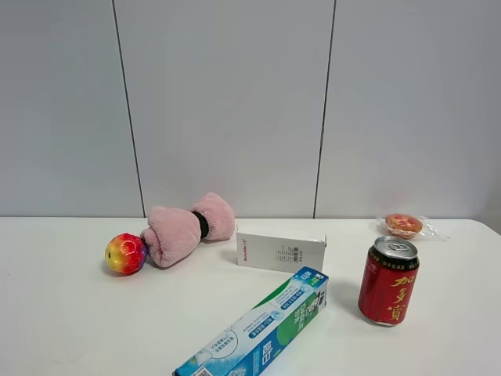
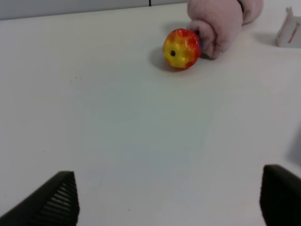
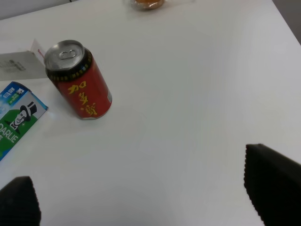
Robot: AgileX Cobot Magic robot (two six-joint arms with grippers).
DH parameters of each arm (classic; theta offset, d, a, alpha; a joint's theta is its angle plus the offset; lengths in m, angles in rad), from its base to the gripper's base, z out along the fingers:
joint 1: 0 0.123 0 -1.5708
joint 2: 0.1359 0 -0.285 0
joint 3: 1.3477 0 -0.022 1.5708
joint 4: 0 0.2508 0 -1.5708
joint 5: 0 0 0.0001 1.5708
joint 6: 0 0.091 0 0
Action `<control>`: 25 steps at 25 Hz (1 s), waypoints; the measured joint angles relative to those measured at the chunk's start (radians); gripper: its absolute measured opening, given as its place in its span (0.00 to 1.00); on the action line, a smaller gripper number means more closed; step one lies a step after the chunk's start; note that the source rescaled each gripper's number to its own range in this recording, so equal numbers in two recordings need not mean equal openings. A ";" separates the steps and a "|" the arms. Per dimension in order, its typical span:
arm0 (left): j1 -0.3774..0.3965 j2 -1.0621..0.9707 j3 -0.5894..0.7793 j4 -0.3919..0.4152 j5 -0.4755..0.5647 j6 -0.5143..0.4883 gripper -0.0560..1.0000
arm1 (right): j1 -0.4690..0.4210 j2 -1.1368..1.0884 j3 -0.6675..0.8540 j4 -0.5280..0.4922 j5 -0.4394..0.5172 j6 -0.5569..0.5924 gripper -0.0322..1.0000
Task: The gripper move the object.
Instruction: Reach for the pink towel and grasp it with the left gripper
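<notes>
Seeing left claw (image 2: 169,200) gaping, empty, facing pink towel (image 2: 218,23) that seems to touch rainbow ball (image 2: 182,48); right claw (image 3: 141,197) same, by red can (image 3: 81,85).

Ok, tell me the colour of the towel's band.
Black; the band shows best in the exterior high view.

On the tabletop (image 1: 63,321) the ball (image 1: 125,253) touches the left end of the rolled towel (image 1: 176,233), the box (image 1: 280,252) lies just right of the towel (toothpaste carton (image 1: 258,329) in front of it), the drink can (image 1: 388,280) stands farther right, and the wrapped snack (image 1: 403,225) lies behind the can.
</notes>
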 joint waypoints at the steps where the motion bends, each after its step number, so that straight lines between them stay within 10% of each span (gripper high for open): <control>1: 0.000 0.000 0.000 0.000 0.000 0.000 0.74 | 0.000 0.000 0.000 0.000 0.000 0.000 1.00; 25: 0.000 0.000 0.000 -0.001 0.000 0.000 0.74 | 0.000 0.000 0.000 0.000 0.000 0.000 1.00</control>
